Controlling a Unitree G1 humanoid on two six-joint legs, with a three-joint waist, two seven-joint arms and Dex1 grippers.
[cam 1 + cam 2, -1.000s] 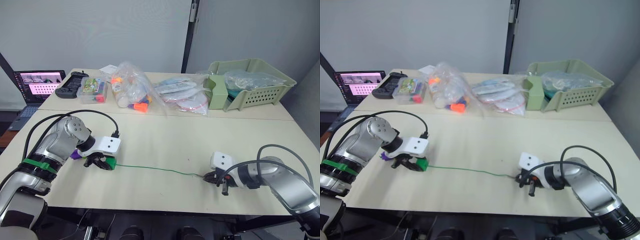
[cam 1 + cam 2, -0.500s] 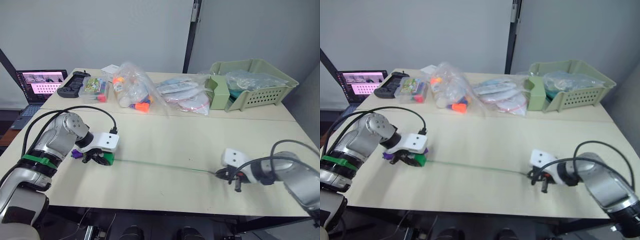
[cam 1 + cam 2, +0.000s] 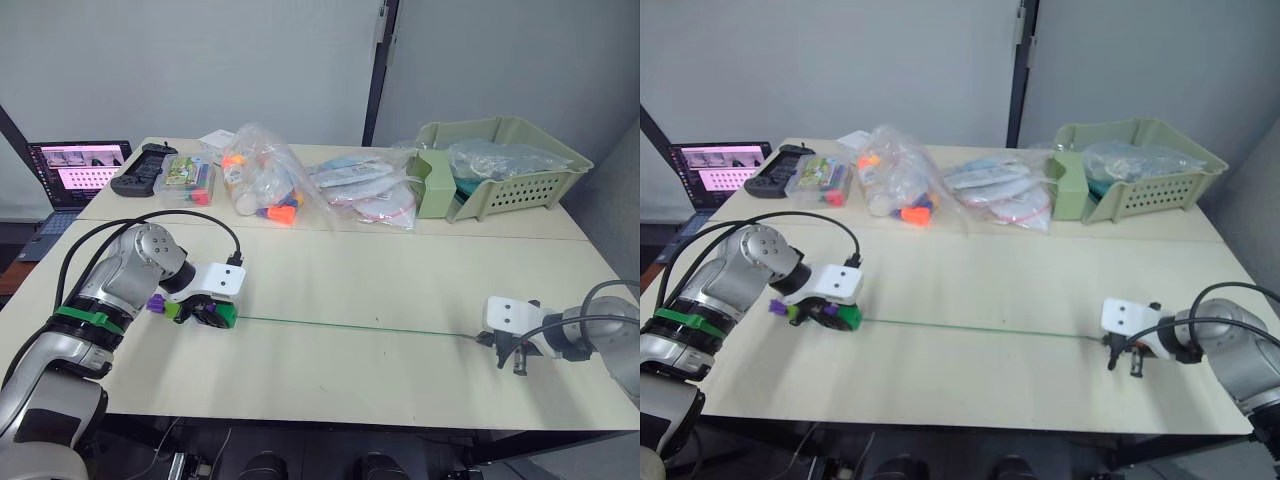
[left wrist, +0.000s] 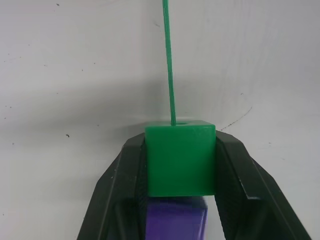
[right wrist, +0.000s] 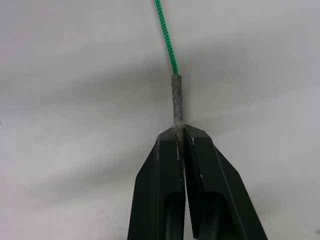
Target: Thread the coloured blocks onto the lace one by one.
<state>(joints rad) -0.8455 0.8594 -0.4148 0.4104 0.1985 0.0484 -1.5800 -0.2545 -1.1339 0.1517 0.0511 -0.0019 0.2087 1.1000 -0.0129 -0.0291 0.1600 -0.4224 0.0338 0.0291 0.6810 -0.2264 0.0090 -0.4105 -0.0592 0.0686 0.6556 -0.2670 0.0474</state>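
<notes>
My left gripper (image 3: pixel 213 313) rests on the table at the left, shut on a green block (image 4: pixel 180 157) with the lace (image 3: pixel 350 328) coming out of its hole. Right behind it on the lace sits a purple block (image 4: pixel 176 225). Beside the gripper's wrist I see another purple block (image 3: pixel 154 303) and a lime green one (image 3: pixel 172 309). The thin green lace runs straight and taut across the table to my right gripper (image 5: pixel 180 131), which is shut on the lace's pale stiff tip (image 5: pixel 177 100) near the table's right front corner.
Along the back of the table stand a laptop (image 3: pixel 78 165), a black controller (image 3: pixel 145 168), a clear box (image 3: pixel 187 181), clear bags of toy pieces (image 3: pixel 265 185) and a green basket (image 3: pixel 505 165). Black cables loop over both arms.
My right gripper has moved well to the right with the lace's tip, pulling the lace straight and taut. The left gripper has kept the green block roughly in place.
</notes>
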